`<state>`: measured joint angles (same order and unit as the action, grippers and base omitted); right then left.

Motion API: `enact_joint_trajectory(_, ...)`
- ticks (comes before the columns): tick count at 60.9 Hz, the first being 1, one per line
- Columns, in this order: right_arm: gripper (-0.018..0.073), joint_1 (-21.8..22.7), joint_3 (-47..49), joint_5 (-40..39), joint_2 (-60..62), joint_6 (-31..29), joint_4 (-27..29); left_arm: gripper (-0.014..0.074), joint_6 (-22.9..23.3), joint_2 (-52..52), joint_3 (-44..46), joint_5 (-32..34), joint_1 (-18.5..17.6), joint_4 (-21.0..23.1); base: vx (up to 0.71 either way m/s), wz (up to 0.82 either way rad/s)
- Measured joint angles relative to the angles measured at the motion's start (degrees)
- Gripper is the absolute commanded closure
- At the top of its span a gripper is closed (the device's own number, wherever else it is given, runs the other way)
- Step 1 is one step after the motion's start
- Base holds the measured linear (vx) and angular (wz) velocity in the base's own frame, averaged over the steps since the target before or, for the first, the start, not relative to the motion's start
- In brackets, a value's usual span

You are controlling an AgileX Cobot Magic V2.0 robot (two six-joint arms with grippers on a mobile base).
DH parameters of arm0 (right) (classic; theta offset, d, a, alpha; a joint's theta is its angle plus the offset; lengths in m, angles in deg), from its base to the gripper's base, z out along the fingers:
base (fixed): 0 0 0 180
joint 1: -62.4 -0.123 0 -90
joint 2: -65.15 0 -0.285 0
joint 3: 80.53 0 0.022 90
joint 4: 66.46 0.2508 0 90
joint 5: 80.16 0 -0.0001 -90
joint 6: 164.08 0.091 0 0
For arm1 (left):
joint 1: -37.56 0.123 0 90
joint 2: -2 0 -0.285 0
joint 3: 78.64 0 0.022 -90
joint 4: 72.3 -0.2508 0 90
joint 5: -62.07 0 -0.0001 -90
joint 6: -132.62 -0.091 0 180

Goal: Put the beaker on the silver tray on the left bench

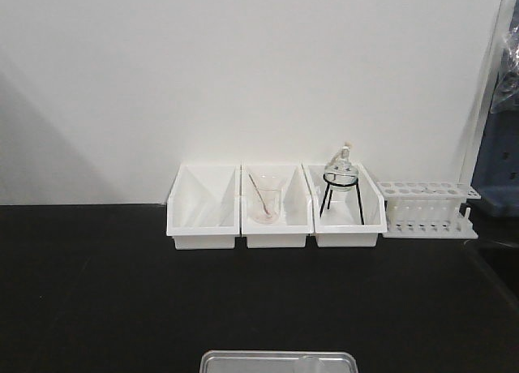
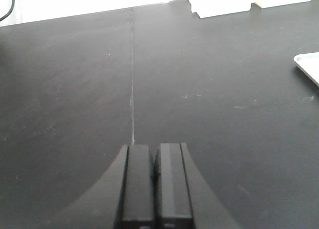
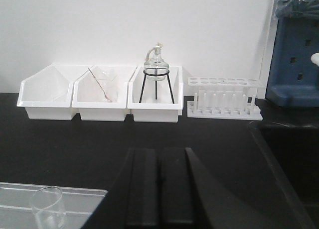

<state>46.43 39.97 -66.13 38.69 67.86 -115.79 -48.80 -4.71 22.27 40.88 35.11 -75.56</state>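
While nothing is being held right now, both arms look parked over the left bench (image 1: 97, 308) with their fingers pressed together: the left gripper (image 2: 155, 184) is closed on nothing above bare black worktop, and the right gripper (image 3: 160, 189) is closed and empty too. The beaker (image 3: 48, 206) is standing upright inside the silver tray (image 3: 20, 201), just beside the right gripper at the bottom left of its wrist view, so to me the job looks basically done. From the front view only the tray's far rim peeks in at the bottom edge. What worries me is how close that gripper hangs to the glass; a sideways swing on the way out could clip the rim and tip it over. The white bins (image 1: 276, 207) at the back wall, one with a glass and stirring rod, sit side by side.
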Motion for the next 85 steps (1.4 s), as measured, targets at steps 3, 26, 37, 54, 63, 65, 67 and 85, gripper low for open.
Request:
enact_joint_trajectory(3,0.0571,0.0,0.0,0.0,0.0,0.0,0.2,0.0595,0.0,0.0,0.0,0.0,0.0,0.0,0.0,0.0)
enact_joint_trajectory(26,0.0571,0.0,-6.7,-1.2,0.7,-25.3,35.4,0.0595,0.0,0.0,0.0,0.0,0.0,0.0,0.0,0.0)
enact_joint_trajectory(37,0.0571,0.9,-16.9,-6.3,11.0,-36.5,47.3,0.0595,0.0,0.0,0.0,0.0,0.0,0.0,0.0,0.0)
enact_joint_trajectory(54,0.0571,8.7,-19.5,-6.3,19.3,-39.0,48.3,0.0595,0.0,0.0,0.0,0.0,0.0,0.0,0.0,0.0)
enact_joint_trajectory(63,0.0571,8.9,-19.5,-6.1,19.3,-39.0,48.4,0.0595,0.0,0.0,0.0,0.0,0.0,0.0,0.0,0.0)
enact_joint_trajectory(65,0.0571,8.9,-19.5,-6.1,19.3,-39.1,48.4,0.0595,0.0,0.0,0.0,0.0,0.0,0.0,0.0,0.0)
enact_joint_trajectory(67,0.0571,8.9,-19.5,-6.1,19.3,-39.1,48.4,0.0595,0.0,0.0,0.0,0.0,0.0,0.0,0.0,0.0)
enact_joint_trajectory(85,0.0571,8.9,-19.5,-6.0,19.3,-39.2,48.4,0.0595,0.0,0.0,0.0,0.0,0.0,0.0,0.0,0.0)
